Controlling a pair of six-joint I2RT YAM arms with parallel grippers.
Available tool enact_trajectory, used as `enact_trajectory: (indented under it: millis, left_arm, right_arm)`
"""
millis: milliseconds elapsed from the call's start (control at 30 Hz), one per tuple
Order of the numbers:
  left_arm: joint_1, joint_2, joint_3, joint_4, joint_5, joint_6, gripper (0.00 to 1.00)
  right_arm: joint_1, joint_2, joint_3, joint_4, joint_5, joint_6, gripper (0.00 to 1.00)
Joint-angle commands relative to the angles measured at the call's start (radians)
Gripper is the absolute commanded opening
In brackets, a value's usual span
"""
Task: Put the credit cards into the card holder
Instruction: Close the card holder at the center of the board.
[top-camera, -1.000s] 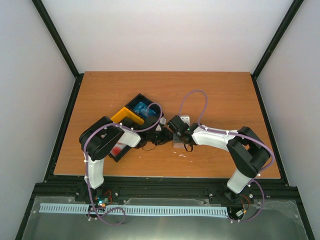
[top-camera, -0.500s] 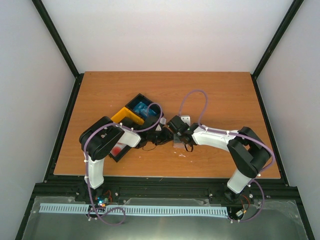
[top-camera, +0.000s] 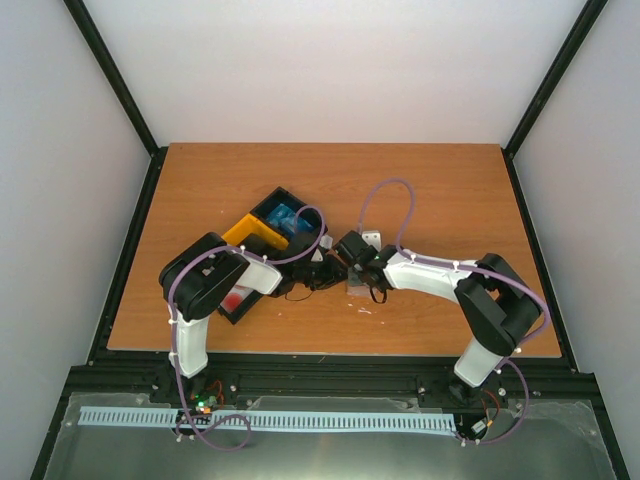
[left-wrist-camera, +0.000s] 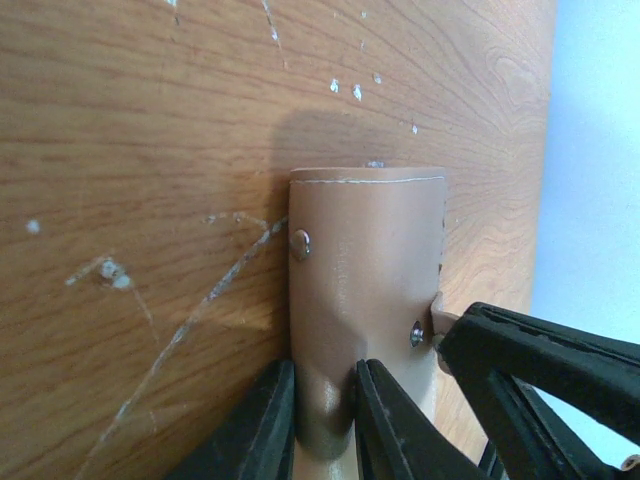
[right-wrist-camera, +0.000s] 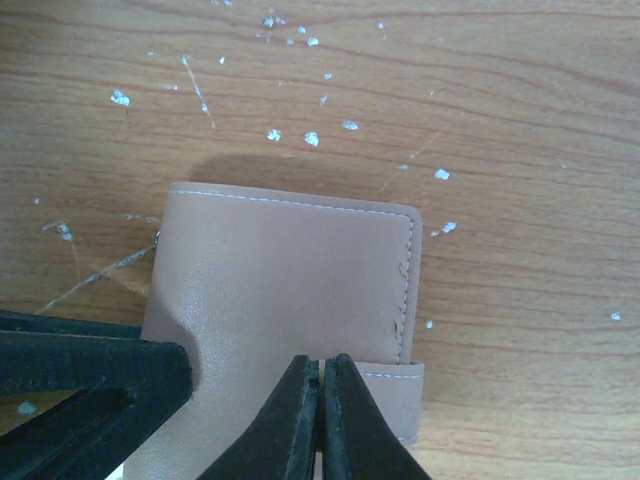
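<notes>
The pinkish-tan card holder (right-wrist-camera: 280, 270) lies folded on the wooden table between both grippers. It also shows in the left wrist view (left-wrist-camera: 365, 250), with two small studs. My left gripper (left-wrist-camera: 325, 420) is shut on the holder's near edge and bunches the leather between its fingers. My right gripper (right-wrist-camera: 321, 420) is shut on a thin flap at the holder's edge. In the top view the two grippers, left (top-camera: 325, 272) and right (top-camera: 350, 262), meet and hide most of the holder. Blue cards (top-camera: 284, 217) and a red card (top-camera: 237, 298) lie in black bins.
A yellow bin (top-camera: 256, 234) sits between the two black bins (top-camera: 272, 205), just left of the grippers. A small white part sits on the right gripper. The left arm's elbow overhangs the near black bin.
</notes>
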Motion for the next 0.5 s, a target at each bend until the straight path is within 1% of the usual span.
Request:
enact_trajectory:
  millis: [0, 467]
  left_arm:
    - [-0.015, 0.092, -0.05, -0.235, -0.067, 0.011, 0.19]
    - [-0.015, 0.095, -0.05, -0.231, -0.065, 0.011, 0.19]
  right_arm:
    - [0.006, 0.026, 0.019, 0.012, -0.004, -0.011, 0.03]
    - [0.006, 0.057, 0.024, 0.012, -0.031, -0.027, 0.03]
